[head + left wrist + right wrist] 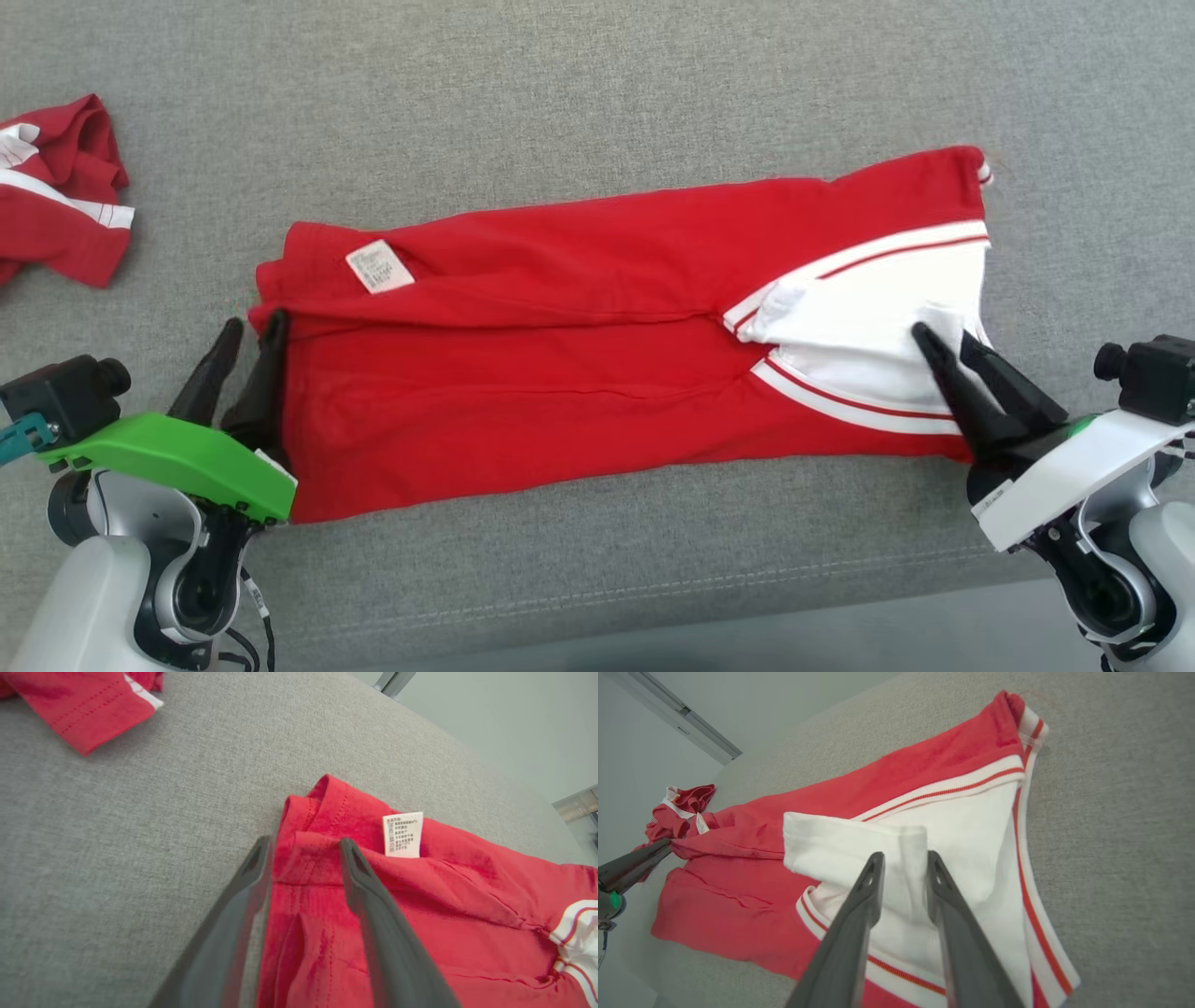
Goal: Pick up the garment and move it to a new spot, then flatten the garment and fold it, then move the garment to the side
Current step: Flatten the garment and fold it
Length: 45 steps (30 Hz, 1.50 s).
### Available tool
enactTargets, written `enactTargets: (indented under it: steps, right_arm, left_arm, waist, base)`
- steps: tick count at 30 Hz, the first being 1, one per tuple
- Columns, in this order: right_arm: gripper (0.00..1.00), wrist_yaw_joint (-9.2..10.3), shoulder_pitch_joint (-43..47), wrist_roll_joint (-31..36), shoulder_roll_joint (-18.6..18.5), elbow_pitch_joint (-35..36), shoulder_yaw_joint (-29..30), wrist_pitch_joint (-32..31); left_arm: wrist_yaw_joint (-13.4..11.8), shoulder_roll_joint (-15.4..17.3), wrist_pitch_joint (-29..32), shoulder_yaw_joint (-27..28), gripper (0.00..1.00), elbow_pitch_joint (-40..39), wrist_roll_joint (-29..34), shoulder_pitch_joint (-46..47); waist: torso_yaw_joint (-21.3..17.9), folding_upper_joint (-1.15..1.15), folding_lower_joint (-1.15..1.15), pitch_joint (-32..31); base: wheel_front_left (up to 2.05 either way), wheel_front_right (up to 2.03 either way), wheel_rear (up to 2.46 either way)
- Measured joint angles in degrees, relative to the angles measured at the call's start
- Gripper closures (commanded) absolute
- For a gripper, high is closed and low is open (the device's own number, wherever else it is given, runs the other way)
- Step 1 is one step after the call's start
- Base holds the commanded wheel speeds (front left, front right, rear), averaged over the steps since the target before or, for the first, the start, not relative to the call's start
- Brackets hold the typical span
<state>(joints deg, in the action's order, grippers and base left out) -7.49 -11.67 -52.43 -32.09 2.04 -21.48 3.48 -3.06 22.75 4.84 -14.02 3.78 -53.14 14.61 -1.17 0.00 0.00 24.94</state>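
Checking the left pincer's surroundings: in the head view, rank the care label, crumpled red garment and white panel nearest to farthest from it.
1. Care label, just up-right of the left pincer.
2. Crumpled red garment, upper left.
3. White panel, far right.

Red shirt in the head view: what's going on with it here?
A two-armed robot is folding the shirt, which lies as a long folded strip on the grey surface. Its left hand sits open at the hem end. Its right hand is at the white end, slightly parted around a white fold. Another red garment lies crumpled at far left.
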Motion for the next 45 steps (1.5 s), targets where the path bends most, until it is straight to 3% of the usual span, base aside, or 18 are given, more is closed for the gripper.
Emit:
enactTargets:
  steps: [14,22,33,45]
  right_arm:
    - [0.00,0.00,5.91,1.74,2.76,0.76,2.25,2.29]
    - [0.00,0.00,6.40,9.39,7.25,0.15,8.80,7.24]
    - [0.00,0.00,5.50,25.88,16.67,-1.80,16.46,9.81]
    - [0.00,-0.01,7.61,32.74,19.83,-3.58,15.80,9.79]
  left_arm:
    - [-6.77,-0.82,-13.19,1.30,0.00,-2.66,10.01,-2.72]
    - [-10.60,-0.76,-16.96,0.35,0.00,-6.19,16.13,-4.66]
    - [-12.82,-0.58,-18.34,-2.88,0.00,-8.44,22.04,-7.26]
    - [-12.56,-2.18,-19.36,-5.05,0.00,-6.12,23.99,-11.04]
  waist:
    - [-0.11,0.00,0.00,-3.41]
    - [-0.37,0.00,0.00,-6.81]
    - [0.24,0.00,0.00,-12.13]
    - [1.15,0.00,0.00,-16.44]
  base:
    - [0.00,0.00,0.00]
    - [0.00,0.00,0.00]
    - [0.00,0.00,0.00]
    - [0.00,0.00,0.00]
